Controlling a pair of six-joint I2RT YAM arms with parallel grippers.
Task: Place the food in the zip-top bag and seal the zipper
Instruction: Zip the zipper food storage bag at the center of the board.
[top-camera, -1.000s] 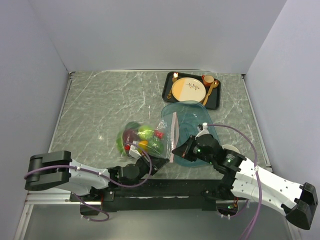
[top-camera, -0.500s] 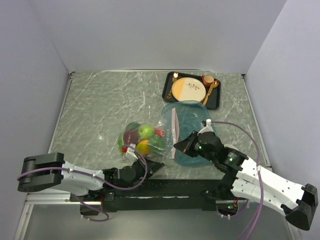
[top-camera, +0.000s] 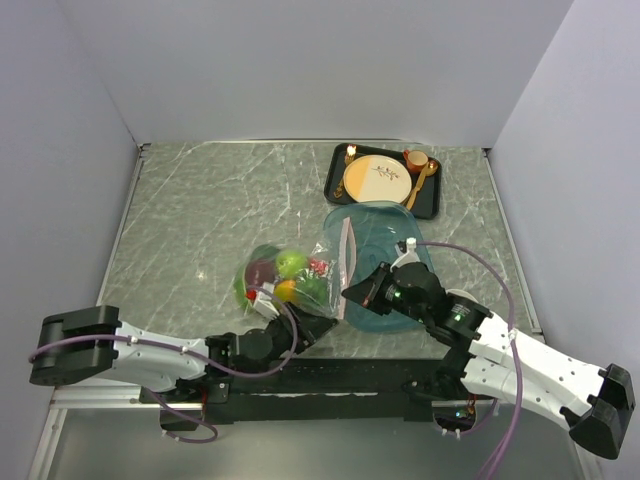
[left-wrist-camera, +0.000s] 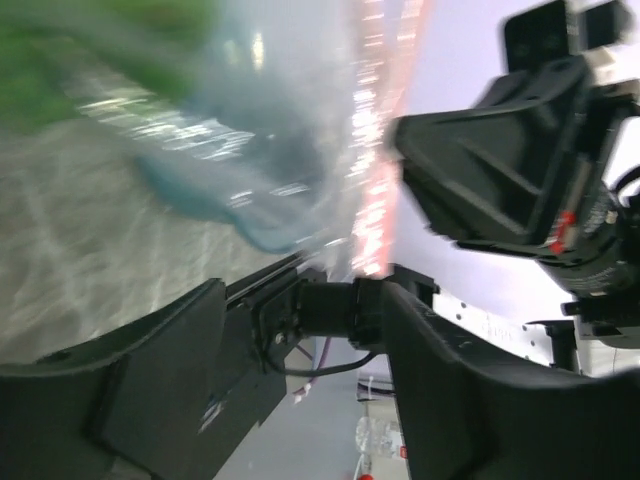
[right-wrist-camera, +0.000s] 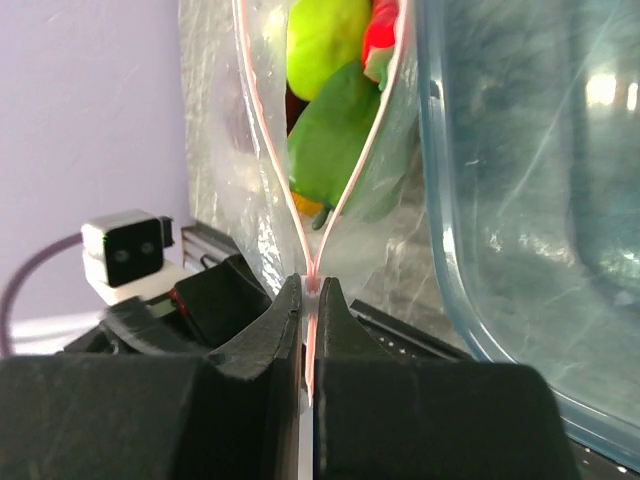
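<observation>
Bag pinched at its seam: the jaws of the right arm (right-wrist-camera: 309, 296) are clamped shut on the zipper (top-camera: 347, 255) at the near end of the zip-top bag (top-camera: 262, 252). The bag lies on the marbled tabletop (top-camera: 190, 220) between the two arms. Its pink-edged mouth is held up above the left rim of a translucent teal tray (top-camera: 395, 235). In the right wrist view, the zipper's two pink tracks meet at the jaws. Just beyond the grip they part, so that stretch of the mouth is unsealed. The food (top-camera: 292, 264) is inside the bag, with green, yellow, purple and red pieces bunched at its left, closed end. Green and red pieces show through the gap between the tracks.

The right arm reaches in low from the near right corner, its forearm angled left and its wrist aimed at the bag's near corner. The jaws of the left arm (top-camera: 302, 328) stand apart, and that arm stretches along the near edge from its base at the left. The left wrist view shows blurred plastic and the pink strip just past the tips. Whether they touch the bag cannot be told. A black tray (top-camera: 335, 185) with a tan plate (top-camera: 377, 180) sits well apart at the far side.
</observation>
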